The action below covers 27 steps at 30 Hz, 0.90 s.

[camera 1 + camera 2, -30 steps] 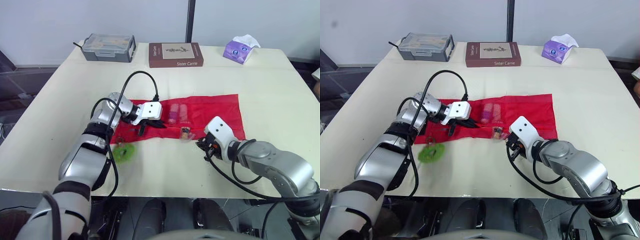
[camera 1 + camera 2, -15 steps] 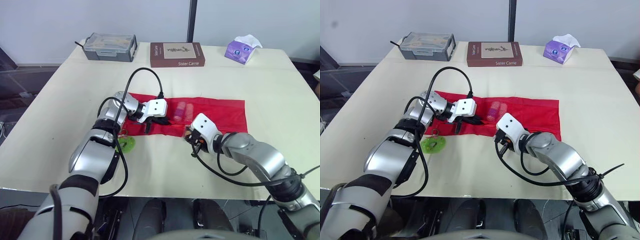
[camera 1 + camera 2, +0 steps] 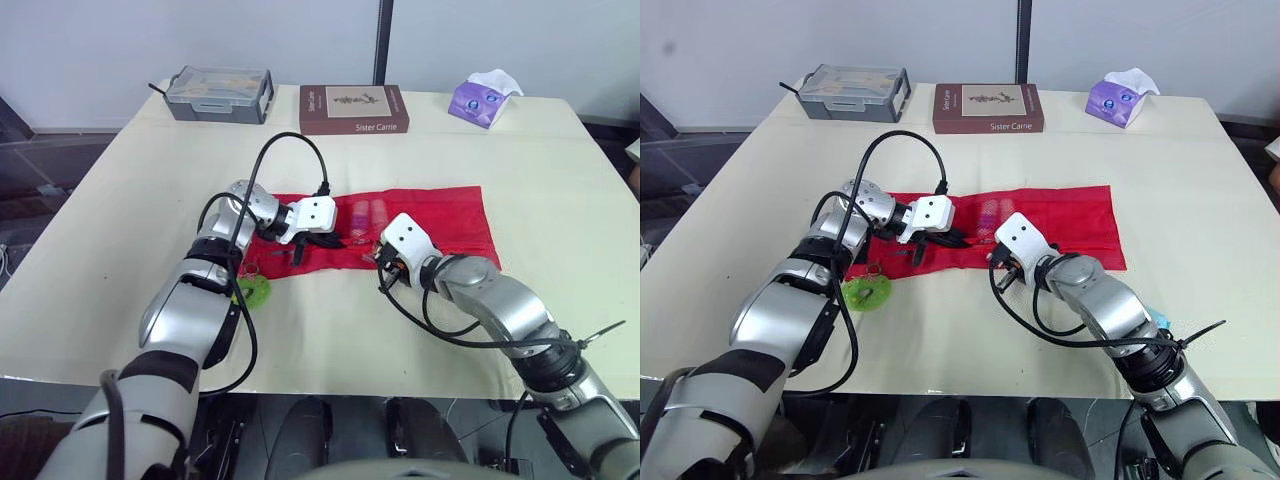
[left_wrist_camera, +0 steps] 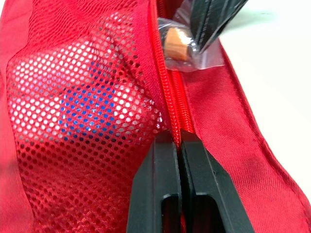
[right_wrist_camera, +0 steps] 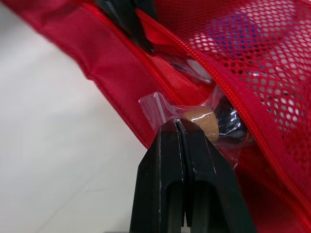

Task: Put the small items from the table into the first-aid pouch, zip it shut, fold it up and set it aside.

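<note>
**Limp pouch pinned at its zip while a small packet goes in**

The table (image 3: 560,160) carries the red first-aid pouch (image 3: 430,215) flat near its middle, in front of the robot. The pouch's long axis runs across the table from the robot's left to its right, and the zip (image 4: 171,104) follows the near long edge. It looks like thin, floppy fabric with a mesh pocket (image 4: 82,97), light and likely to slide or bunch. The stiffer zip seam seems the best place to hold it.

The left gripper (image 4: 180,145) has its fingers closed together on that seam. A green item (image 3: 250,290) lies on the table just beside the pouch's near left corner.

The right gripper (image 5: 177,128) is pinched tight on the corner of a clear packet (image 5: 209,121) at the pouch's opening. The packet is small, light and probably slippery, so gripping its film edge suits it
</note>
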{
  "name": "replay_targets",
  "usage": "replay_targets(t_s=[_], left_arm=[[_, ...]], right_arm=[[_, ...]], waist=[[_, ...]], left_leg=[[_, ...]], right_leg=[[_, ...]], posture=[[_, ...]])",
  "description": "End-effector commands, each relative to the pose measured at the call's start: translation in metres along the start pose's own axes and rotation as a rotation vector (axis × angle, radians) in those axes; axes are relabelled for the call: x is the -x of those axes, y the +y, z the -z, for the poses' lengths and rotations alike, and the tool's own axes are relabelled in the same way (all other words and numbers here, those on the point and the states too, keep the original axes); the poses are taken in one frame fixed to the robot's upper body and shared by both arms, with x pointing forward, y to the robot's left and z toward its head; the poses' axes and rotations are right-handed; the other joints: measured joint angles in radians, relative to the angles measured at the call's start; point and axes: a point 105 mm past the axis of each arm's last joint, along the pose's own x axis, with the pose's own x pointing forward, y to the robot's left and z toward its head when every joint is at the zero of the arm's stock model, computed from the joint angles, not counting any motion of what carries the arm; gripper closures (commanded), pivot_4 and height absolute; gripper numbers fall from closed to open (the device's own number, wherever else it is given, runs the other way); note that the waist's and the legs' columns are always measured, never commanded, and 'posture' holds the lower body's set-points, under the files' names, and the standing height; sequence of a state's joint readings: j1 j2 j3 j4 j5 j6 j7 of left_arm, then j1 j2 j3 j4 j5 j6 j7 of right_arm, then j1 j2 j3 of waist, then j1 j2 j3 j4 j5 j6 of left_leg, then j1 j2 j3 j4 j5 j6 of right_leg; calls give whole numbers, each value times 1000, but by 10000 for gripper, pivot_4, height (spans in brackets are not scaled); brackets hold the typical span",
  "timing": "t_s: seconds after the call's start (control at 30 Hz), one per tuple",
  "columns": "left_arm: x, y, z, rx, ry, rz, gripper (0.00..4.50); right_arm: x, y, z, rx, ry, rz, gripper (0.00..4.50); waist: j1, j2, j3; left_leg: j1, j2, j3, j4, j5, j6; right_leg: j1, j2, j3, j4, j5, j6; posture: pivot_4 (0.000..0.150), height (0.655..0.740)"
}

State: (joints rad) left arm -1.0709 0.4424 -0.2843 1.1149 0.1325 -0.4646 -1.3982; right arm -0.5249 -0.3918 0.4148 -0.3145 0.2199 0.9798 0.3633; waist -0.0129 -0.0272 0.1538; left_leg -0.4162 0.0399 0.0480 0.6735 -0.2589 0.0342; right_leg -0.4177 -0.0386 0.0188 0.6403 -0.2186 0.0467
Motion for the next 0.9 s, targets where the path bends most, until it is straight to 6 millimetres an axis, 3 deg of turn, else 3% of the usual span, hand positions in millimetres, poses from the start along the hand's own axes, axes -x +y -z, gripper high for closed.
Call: replay_targets(t_s=[0.03, 0.27, 0.37, 0.63, 0.83, 0.9], left_arm=[[1, -1, -2, -28, -2, 5, 45000], [0, -1, -1, -26, 0, 3, 45000], [-1, -2, -2, -26, -5, 4, 45000], [-2, -1, -5, -18, -29, 0, 45000], [-2, -1, -6, -13, -37, 0, 45000], [-2, -1, -6, -11, -40, 0, 45000]], right_arm=[[14, -17, -11, 12, -36, 83, 44846], [24, 4, -13, -94, -67, -34, 44846], [31, 8, -20, -145, -109, -71, 38442], [28, 2, -14, -323, -62, -42, 5358], [22, 6, -2, -325, 12, -22, 5358], [19, 5, 0, -311, 20, -10, 14122]], waist=[[0, 0, 0], [0, 0, 0], [0, 0, 0], [0, 0, 0], [0, 0, 0], [0, 0, 0]], left_leg=[[0, 0, 0, 0, 0, 0], [0, 0, 0, 0, 0, 0], [0, 0, 0, 0, 0, 0], [1, 0, 0, 0, 0, 0], [0, 0, 0, 0, 0, 0], [0, 0, 0, 0, 0, 0]], right_leg=[[0, 0, 0, 0, 0, 0], [0, 0, 0, 1, 0, 0], [0, 0, 0, 1, 0, 0], [0, 0, 0, 1, 0, 0], [0, 0, 0, 1, 0, 0], [0, 0, 0, 1, 0, 0]], posture=[[1500, 7400], [1500, 7400], [1500, 7400], [1500, 7400], [1500, 7400], [1500, 7400]])
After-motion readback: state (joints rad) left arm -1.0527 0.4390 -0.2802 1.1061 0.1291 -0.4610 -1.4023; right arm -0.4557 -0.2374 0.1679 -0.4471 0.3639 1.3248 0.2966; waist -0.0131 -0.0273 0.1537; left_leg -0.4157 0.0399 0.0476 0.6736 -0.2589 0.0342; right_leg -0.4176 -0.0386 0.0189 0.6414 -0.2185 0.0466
